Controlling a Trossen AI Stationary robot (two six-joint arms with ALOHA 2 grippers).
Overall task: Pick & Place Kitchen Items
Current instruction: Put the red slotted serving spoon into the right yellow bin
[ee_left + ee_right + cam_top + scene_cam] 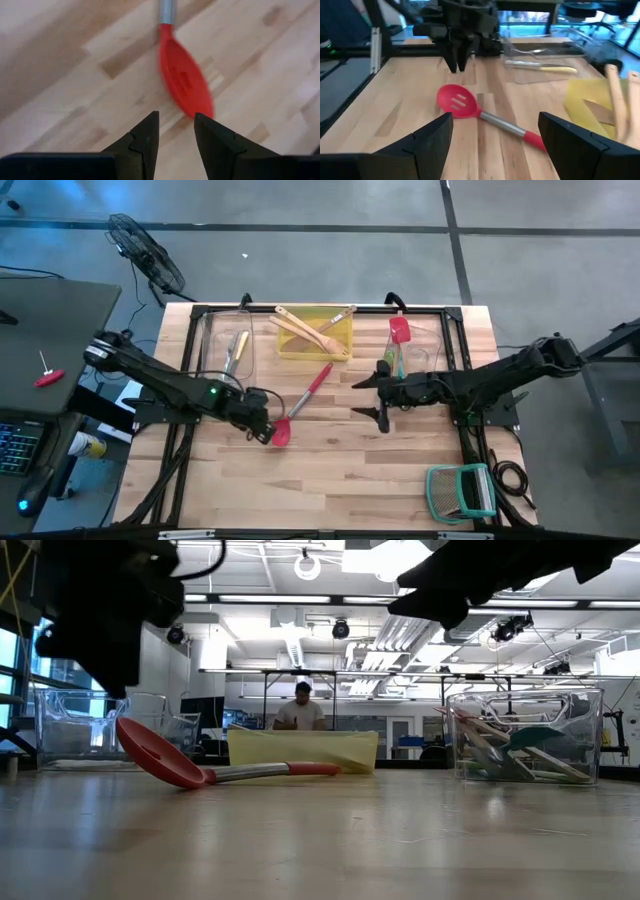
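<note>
A red slotted spoon [300, 402] with a metal shaft lies on the wooden table, its head [457, 102] toward the near left and its red handle end toward the yellow tray [282, 352]. The underside of the head rests on the table [190, 778]. My left gripper [176, 120] points steeply down just above the tip of the head, open by a narrow gap with nothing between its fingers; the right wrist view shows the left gripper [459, 65] clear of the spoon. My right gripper [372, 400] hovers to the spoon's right, wide open and empty.
Wooden utensils [310, 330] lie in the yellow tray at the far middle. A clear bin [215, 345] at far left holds a yellow-handled knife; another clear bin [425, 350] at far right holds a red spatula and others. A teal-framed rack [460, 490] sits near right.
</note>
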